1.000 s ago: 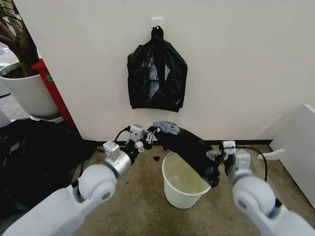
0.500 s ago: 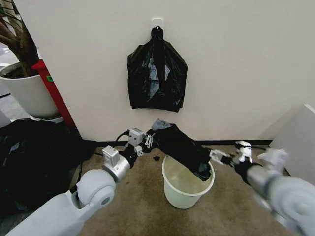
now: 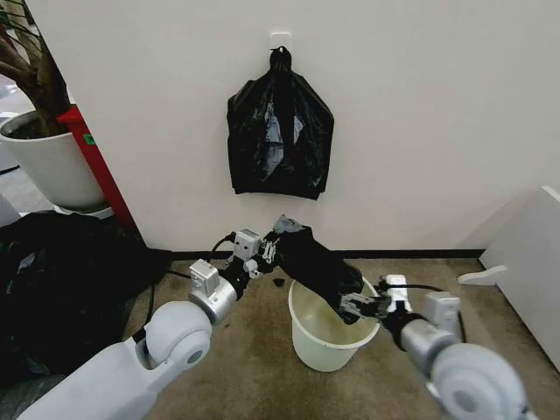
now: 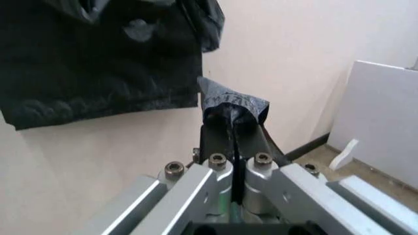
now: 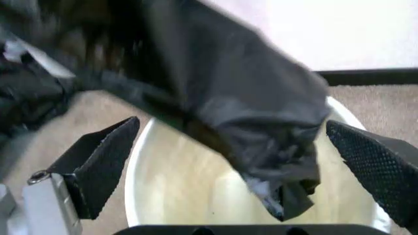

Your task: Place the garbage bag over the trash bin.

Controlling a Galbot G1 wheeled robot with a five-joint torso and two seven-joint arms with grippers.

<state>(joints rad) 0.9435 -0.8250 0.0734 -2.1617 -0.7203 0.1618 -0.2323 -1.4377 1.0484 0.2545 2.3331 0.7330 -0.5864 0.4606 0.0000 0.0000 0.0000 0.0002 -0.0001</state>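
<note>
The garbage bag (image 3: 319, 262) is a glossy black strip slanting from my left gripper (image 3: 268, 248) down to the mouth of the trash bin (image 3: 324, 350), a cream-white bucket on the carpet. My left gripper (image 4: 233, 139) is shut on the bag's upper corner (image 4: 232, 105), behind the bin's far left rim. My right gripper (image 3: 357, 306) hovers over the bin's right rim at the bag's lower end. In the right wrist view its fingers (image 5: 104, 161) stand wide apart, and the bag (image 5: 228, 98) hangs loose between them above the bin (image 5: 189, 191).
A thicker black bag bundle (image 3: 280, 131) hangs from a hook on the wall above. A large white plant pot (image 3: 48, 162) and a red post (image 3: 96, 166) stand at the left, over a dark heap of bags (image 3: 61, 280). A white panel (image 3: 534, 262) stands at the right.
My right gripper swung out to the right and came back open over the bin's rim. The bag's free end sank to the bin's mouth.
</note>
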